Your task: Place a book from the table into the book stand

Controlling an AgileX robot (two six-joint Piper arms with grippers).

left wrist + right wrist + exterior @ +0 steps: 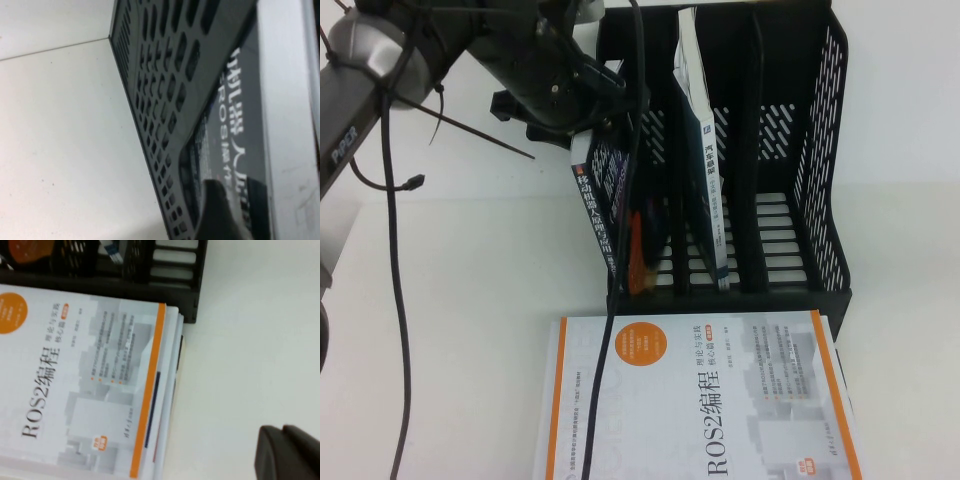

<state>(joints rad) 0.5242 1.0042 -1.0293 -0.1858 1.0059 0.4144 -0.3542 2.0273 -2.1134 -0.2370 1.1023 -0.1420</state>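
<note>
The book (610,195), dark navy with white Chinese lettering, stands tilted in the leftmost slot of the black book stand (825,150). My left gripper (582,120) is at the book's upper end, over that slot. In the left wrist view its fingers (215,212) are apart, the gripper (235,200) is open, and the book's cover (235,115) shows between them beside the stand's perforated wall (160,100). My right gripper (282,440) hovers shut and empty over the bare table (240,365), right of the front book pile.
A thin white-and-blue book (705,150) stands in the middle slot. A white, orange-edged ROS2 book (700,400) lies on the table (470,300) in front of the stand, on top of other books (172,385). A black cable (620,280) hangs across it.
</note>
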